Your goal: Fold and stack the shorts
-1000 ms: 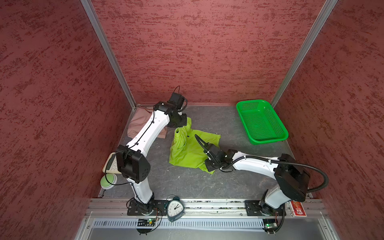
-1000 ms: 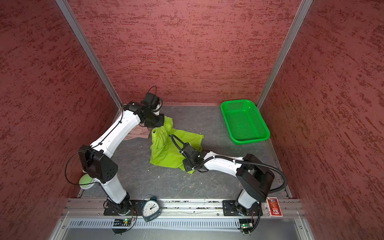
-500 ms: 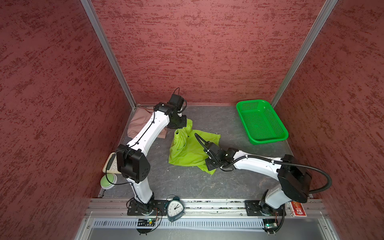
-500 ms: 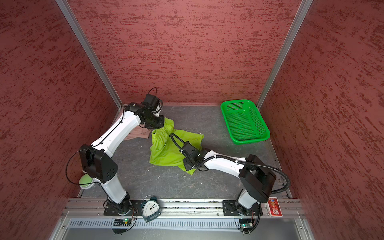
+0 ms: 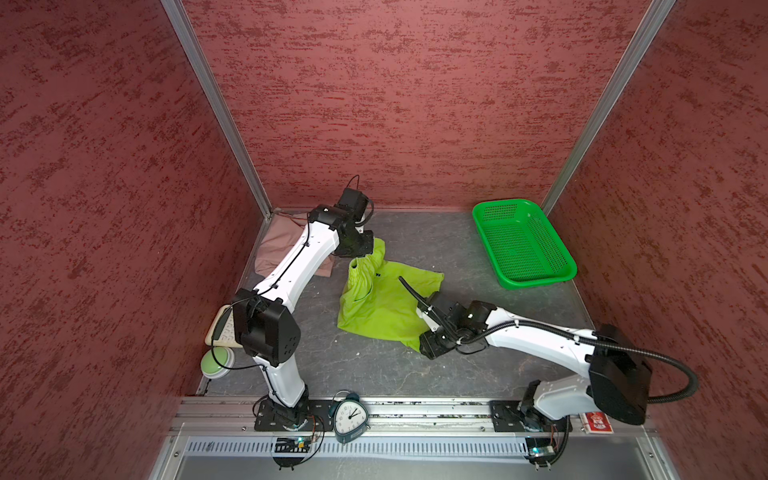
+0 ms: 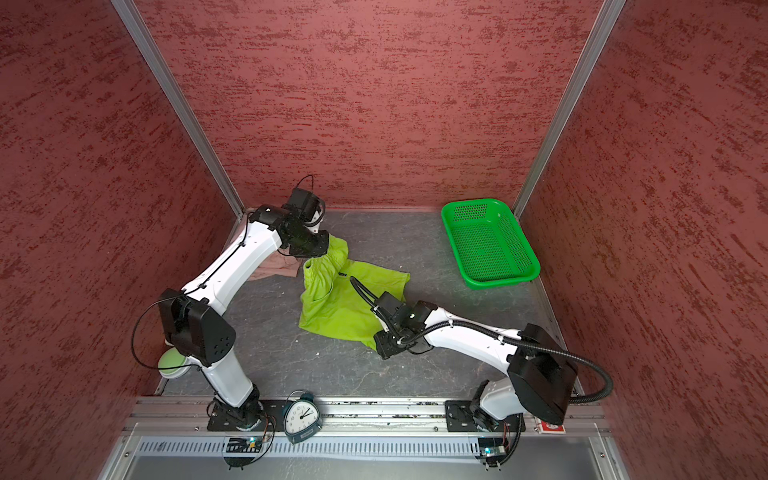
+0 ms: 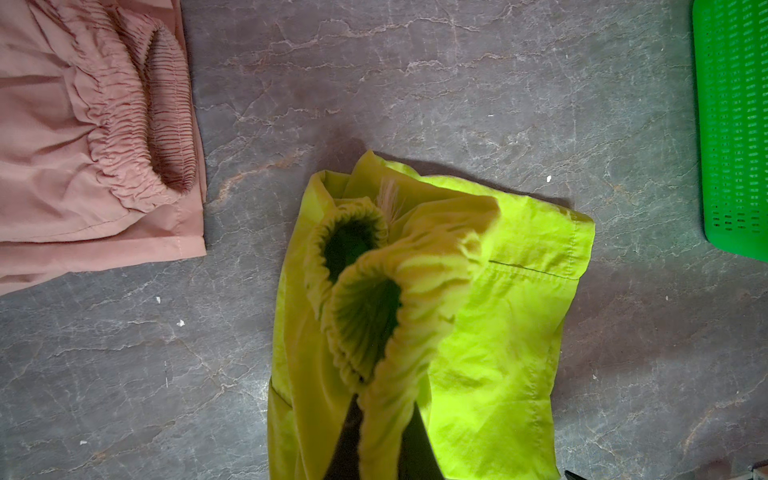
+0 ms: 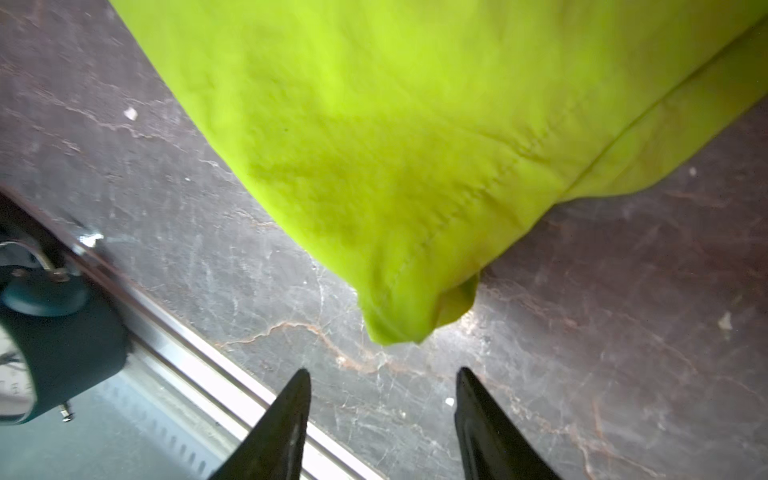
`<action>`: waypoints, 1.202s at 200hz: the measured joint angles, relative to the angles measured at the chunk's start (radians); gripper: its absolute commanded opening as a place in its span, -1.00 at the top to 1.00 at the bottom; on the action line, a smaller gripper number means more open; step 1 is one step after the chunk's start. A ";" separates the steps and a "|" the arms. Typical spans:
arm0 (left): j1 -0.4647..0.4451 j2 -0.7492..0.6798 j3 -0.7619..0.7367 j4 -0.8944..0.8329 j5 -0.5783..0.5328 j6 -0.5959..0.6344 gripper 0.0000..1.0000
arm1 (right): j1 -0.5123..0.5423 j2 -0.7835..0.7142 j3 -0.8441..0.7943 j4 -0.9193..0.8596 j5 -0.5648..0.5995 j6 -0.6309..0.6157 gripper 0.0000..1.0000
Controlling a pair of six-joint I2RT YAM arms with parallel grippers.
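The lime green shorts [image 5: 382, 303] lie partly spread on the grey table, with the waistband end lifted. My left gripper [image 5: 368, 245] is shut on that gathered waistband [image 7: 384, 399], so the cloth hangs down from it. The dusty pink shorts [image 5: 276, 249] lie folded in the back left corner, partly under the left arm, and their waistband [image 7: 166, 124] shows in the left wrist view. My right gripper [image 8: 382, 372] is open low over the table. It is just short of the green shorts' near corner [image 8: 399, 324], with nothing between its fingers.
A bright green perforated basket [image 5: 523, 245] stands at the back right. An alarm clock [image 5: 351, 417] sits on the front rail, close to the right gripper in the right wrist view. A round green-and-white object [image 5: 214, 365] and a beige item [image 5: 222, 332] lie at the front left.
The right gripper has opened, and the green shorts' near corner now lies free on the table in front of it. The left arm still holds the waistband in nearly the same place.
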 measured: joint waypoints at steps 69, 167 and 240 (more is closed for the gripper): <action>-0.169 0.010 -0.024 0.027 0.068 -0.077 1.00 | -0.304 -0.317 -0.114 0.127 0.024 0.061 -0.20; -0.228 0.097 0.004 0.043 0.090 -0.113 1.00 | -0.331 -0.196 -0.267 0.278 -0.062 0.071 0.03; 0.023 -0.037 0.113 -0.036 0.006 -0.018 1.00 | -0.064 0.179 -0.079 0.744 -0.302 0.055 0.36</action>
